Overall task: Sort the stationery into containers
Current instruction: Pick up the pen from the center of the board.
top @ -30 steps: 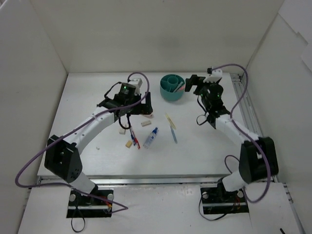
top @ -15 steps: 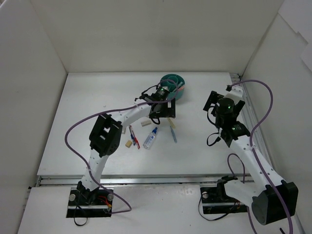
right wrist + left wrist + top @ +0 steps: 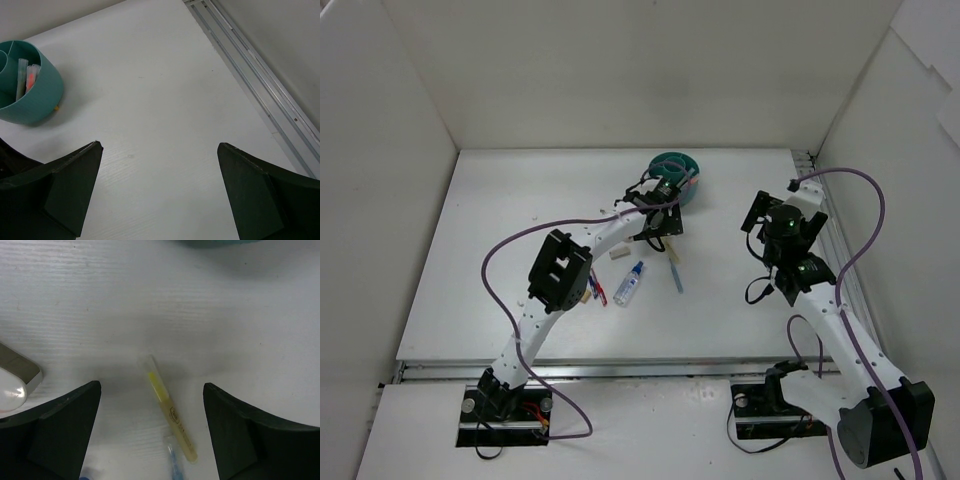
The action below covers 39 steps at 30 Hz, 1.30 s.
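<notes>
The teal cup [image 3: 672,172] stands at the table's far middle and holds an orange pen [image 3: 32,75] and a pale one; it also shows in the right wrist view [image 3: 35,95]. My left gripper [image 3: 658,228] is open and empty just in front of the cup, its jaws on either side of a yellow pen [image 3: 167,407] on the table, with the gripper [image 3: 151,386] above it. A blue pen [image 3: 175,466] lies at that pen's near end. My right gripper [image 3: 758,212] is open and empty over bare table [image 3: 160,145], right of the cup.
A tan eraser [image 3: 618,253], a white blue-capped tube [image 3: 629,285] and red and blue pens [image 3: 596,288] lie left of the yellow pen [image 3: 668,247]. The eraser also shows in the left wrist view [image 3: 17,377]. Metal rails [image 3: 250,75] run along the table's right edge. White walls enclose the table.
My left gripper swung right from the erasers to the spot in front of the cup, over the yellow pen. My right gripper drew back from the cup toward the right.
</notes>
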{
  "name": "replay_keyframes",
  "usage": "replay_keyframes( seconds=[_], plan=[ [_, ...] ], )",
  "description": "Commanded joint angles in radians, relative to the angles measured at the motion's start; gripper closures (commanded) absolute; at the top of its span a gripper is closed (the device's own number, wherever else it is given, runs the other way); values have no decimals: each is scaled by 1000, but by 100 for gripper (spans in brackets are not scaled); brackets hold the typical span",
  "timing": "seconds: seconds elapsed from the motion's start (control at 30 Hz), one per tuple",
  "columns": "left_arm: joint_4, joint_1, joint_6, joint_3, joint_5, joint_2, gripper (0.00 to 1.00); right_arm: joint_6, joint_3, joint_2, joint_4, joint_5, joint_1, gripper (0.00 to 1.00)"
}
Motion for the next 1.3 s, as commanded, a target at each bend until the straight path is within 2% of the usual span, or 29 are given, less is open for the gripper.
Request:
replay_keyframes(
  seconds=[0.0, 0.1, 0.13, 0.37, 0.47, 0.5, 0.6, 0.77, 0.9, 1.0, 1.27],
  plan=[
    [-34, -6, -37, 74, -59, 9, 22, 8, 13, 9, 34, 54, -6, 2],
    [-41, -15, -32, 112, -71, 42, 35, 4, 11, 9, 32, 63, -6, 2],
    [-36, -15, -29, 115, -71, 47, 45, 4, 13, 9, 34, 66, -6, 2],
    [-39, -44, -31, 140, -93, 84, 55, 2, 11, 12, 34, 75, -6, 2],
    [-38, -66, -23, 140, -120, 90, 63, 2, 9, 12, 34, 78, -5, 2],
    [-45, -66, -20, 147, -142, 93, 70, 2, 9, 12, 34, 81, -6, 2],
    [-47, -75, -12, 157, -160, 99, 82, 2, 6, 9, 34, 84, -5, 2],
    [-18, -75, -2, 150, -139, 98, 99, 2, 3, 3, 34, 84, -6, 2],
    [11, -75, 21, 150, -105, 98, 100, 2, 2, 0, 34, 84, -5, 2],
    [105, -75, 77, 137, -48, 70, 100, 2, 2, -3, 34, 81, -6, 2],
    [395, -75, 345, -6, 79, -123, 100, -1, -4, -26, 34, 77, -6, 2]
  ],
)
